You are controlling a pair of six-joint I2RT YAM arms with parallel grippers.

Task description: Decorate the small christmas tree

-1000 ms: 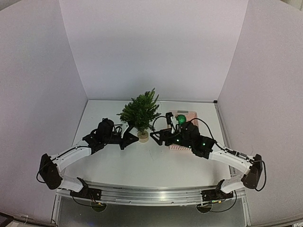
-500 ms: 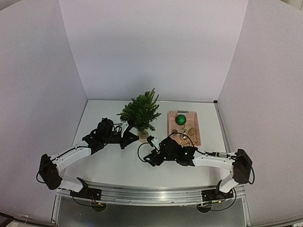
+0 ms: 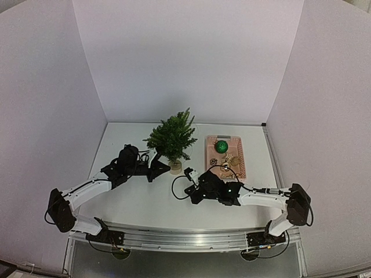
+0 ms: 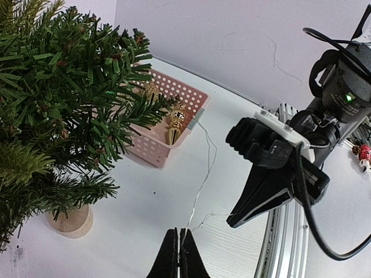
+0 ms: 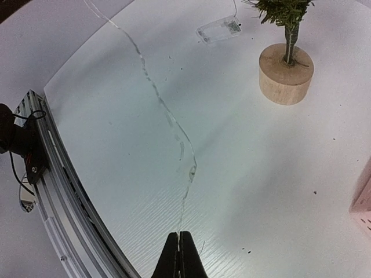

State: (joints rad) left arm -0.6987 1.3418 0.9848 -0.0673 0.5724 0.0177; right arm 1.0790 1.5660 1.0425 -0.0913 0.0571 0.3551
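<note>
The small christmas tree (image 3: 172, 138) stands upright mid-table on its tan round base (image 3: 175, 168); it fills the left of the left wrist view (image 4: 52, 98). A thin, clear light-string wire (image 4: 204, 168) lies across the table. My left gripper (image 3: 157, 169) sits just left of the base, shut on the wire (image 4: 178, 255). My right gripper (image 3: 188, 188) is low in front of the tree, also shut on the wire (image 5: 179, 255), which trails away over the table (image 5: 168, 116) toward my left gripper, past a small clear battery pack (image 5: 218, 29) near the base (image 5: 286, 74).
A pink basket (image 3: 239, 157) stands right of the tree with a green ball (image 3: 221, 145) and gold ornaments (image 4: 175, 119) in it. The metal rail (image 5: 64, 191) along the near table edge is close to my right gripper. White walls enclose the table.
My right arm pulled back from over the pink basket to the table in front of the tree, and its jaws went from open to shut on the wire. The left arm stayed still.
</note>
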